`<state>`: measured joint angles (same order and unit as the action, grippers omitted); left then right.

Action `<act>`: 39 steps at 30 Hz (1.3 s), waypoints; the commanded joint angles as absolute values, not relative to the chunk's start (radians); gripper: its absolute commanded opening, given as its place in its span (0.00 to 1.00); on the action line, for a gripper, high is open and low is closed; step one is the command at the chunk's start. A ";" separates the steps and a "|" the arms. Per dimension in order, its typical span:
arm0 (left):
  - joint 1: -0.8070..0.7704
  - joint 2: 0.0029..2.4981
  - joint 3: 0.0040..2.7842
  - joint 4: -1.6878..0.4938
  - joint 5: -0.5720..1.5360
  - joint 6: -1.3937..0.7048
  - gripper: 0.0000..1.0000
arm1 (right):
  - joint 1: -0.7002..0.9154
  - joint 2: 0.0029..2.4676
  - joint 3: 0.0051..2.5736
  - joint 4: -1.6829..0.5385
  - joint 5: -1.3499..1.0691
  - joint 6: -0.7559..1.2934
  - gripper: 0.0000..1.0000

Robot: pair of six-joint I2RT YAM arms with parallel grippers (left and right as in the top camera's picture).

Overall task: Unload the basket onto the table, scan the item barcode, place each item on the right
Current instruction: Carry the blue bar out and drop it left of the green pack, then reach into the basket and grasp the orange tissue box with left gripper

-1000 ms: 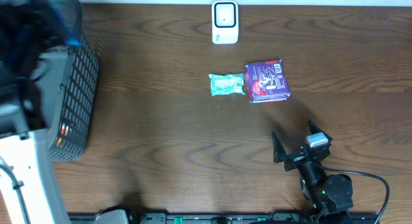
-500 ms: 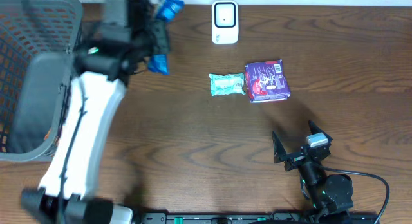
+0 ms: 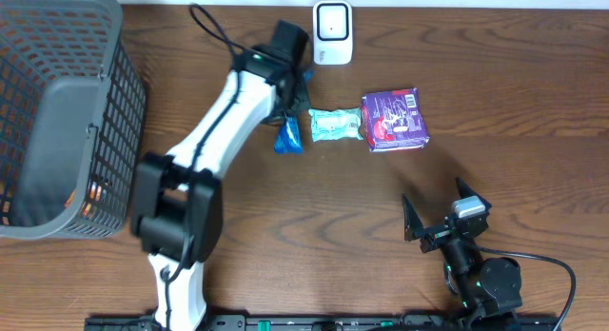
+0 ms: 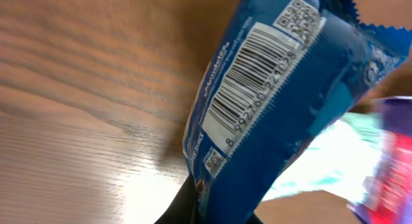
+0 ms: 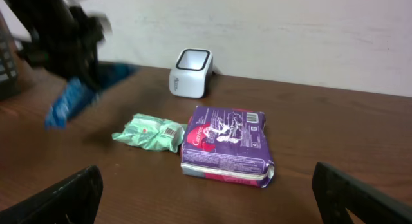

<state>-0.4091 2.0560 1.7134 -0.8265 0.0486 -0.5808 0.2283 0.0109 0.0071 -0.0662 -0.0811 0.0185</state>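
Observation:
My left gripper is shut on a blue snack packet, which hangs just left of the green packet and below the white barcode scanner at the table's far edge. In the left wrist view the blue packet fills the frame with its barcode facing the camera, and the dark fingertips pinch its lower end. My right gripper stands open near the front edge, with nothing between its fingers. The right wrist view shows the scanner and the blurred blue packet.
A purple pack lies against the green packet's right end. A dark mesh basket takes up the left end of the table. The left arm stretches diagonally from the front edge to the scanner area.
The left arm has swung from over the basket rightward across the table, carrying the blue packet down to beside the green packet. The right arm has not moved.

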 commanded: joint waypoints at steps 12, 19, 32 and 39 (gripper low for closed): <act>-0.410 2.096 1.791 -0.830 0.025 -0.555 0.64 | 0.222 0.006 0.006 -0.070 -0.080 0.033 0.99; -0.302 1.826 1.831 -0.828 0.025 -0.319 0.64 | 0.222 0.006 0.006 -0.070 -0.080 0.033 0.99; 0.352 1.528 1.829 -0.876 -0.179 -0.303 0.64 | 0.222 0.006 0.006 -0.070 -0.080 0.033 1.00; 0.602 1.604 1.809 -1.043 -0.184 -0.304 0.64 | 0.222 0.006 0.006 -0.070 -0.080 0.033 0.99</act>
<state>0.5446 1.5681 1.8282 -1.0100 -0.1589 -0.3168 0.2283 0.0109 0.0067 -0.0666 -0.0811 0.0185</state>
